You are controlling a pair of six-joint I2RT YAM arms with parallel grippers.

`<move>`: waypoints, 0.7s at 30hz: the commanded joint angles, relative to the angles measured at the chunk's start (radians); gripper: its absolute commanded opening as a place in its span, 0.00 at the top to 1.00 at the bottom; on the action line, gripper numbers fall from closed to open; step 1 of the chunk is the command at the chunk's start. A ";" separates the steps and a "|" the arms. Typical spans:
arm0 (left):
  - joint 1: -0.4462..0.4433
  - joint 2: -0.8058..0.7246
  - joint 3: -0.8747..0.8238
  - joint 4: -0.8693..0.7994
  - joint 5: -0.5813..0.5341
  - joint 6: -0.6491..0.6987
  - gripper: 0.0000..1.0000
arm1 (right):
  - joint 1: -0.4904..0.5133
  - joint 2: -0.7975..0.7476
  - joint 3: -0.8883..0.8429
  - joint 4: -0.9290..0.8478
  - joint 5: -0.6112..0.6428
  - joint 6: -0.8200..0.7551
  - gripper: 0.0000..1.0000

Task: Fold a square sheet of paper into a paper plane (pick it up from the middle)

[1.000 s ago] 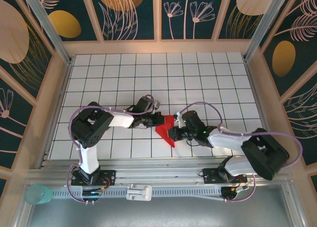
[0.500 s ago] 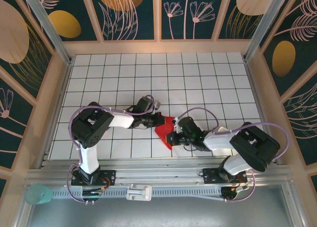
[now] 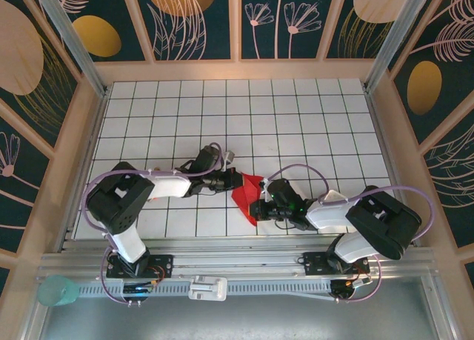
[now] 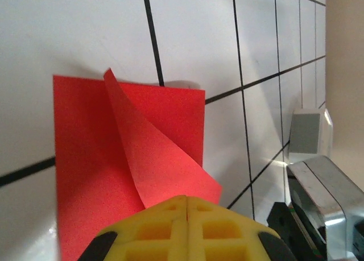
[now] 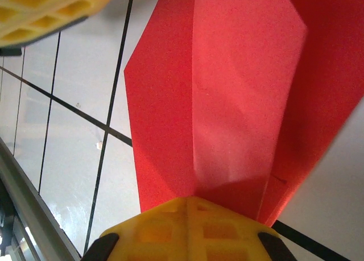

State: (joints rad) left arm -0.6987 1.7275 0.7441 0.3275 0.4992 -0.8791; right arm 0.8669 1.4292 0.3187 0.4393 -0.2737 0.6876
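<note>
The square sheet of paper (image 3: 246, 194) is a creased red shape lying on the white grid table (image 3: 296, 125) between the two arms. My left gripper (image 3: 236, 181) is at its upper left edge, shut on a flap (image 4: 153, 153) that curls up off the flat sheet (image 4: 85, 170). My right gripper (image 3: 257, 207) is at the lower right edge, shut on folded layers of the paper (image 5: 227, 90) that rise from its yellow fingers (image 5: 187, 227). Its creases run away from that gripper (image 5: 191, 199). The left gripper (image 4: 186, 199) has its jaws pressed together.
A metal rail (image 3: 222, 262) runs along the table's near edge, with a white clip (image 3: 207, 288) and a teal cup (image 3: 55, 290) below it. Wooden walls box in the table on three sides. The left gripper's yellow finger (image 5: 45, 11) hangs close above the paper.
The left arm's elbow has swung left and lower while its gripper stays at the paper. The right gripper has edged toward the near rail, and the paper's lower corner has drawn in.
</note>
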 commanded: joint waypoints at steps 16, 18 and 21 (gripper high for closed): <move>-0.026 0.164 0.063 -0.043 0.010 -0.035 1.00 | 0.007 0.040 -0.003 -0.264 0.062 0.039 1.00; -0.007 0.171 0.078 -0.055 -0.008 -0.020 1.00 | 0.009 0.049 -0.002 -0.291 0.062 0.044 1.00; 0.028 0.182 0.096 -0.062 -0.011 -0.005 1.00 | 0.010 0.067 0.001 -0.325 0.055 0.040 1.00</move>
State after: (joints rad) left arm -0.7174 1.8763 0.8124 0.2993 0.5606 -0.9184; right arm 0.8677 1.4345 0.3569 0.3576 -0.2626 0.7177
